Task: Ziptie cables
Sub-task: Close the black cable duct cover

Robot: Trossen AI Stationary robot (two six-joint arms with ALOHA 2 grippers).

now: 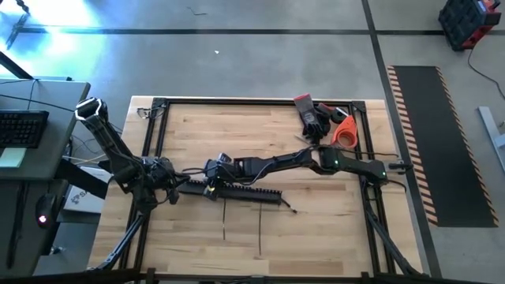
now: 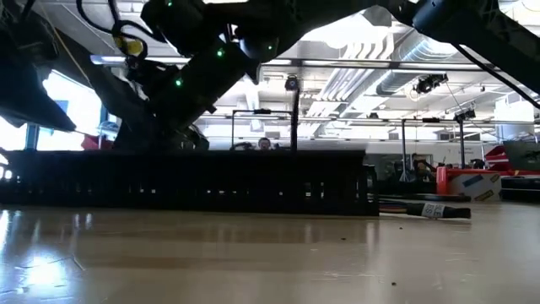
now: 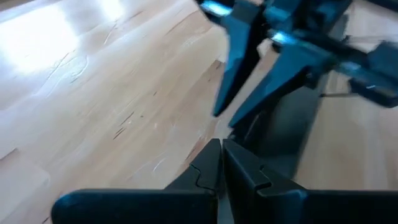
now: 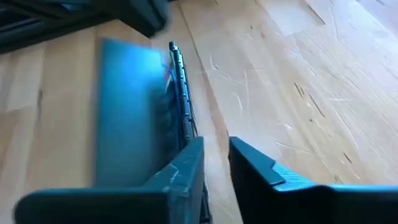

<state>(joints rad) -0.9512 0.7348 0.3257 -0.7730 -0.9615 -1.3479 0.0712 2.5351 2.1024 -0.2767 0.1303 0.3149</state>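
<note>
Right gripper: fingers a narrow gap apart, nothing seen between them; one finger against the long edge of the black bar.
Left gripper: fingers pressed together, empty, at the bar's other end.
Cables: thin strands on the table, beyond the bar, well apart from both grippers.

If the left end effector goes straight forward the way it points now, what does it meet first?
Probably the right end effector, which hangs just ahead of the left end effector over the black bar. How much gap remains between them is unclear.
</note>
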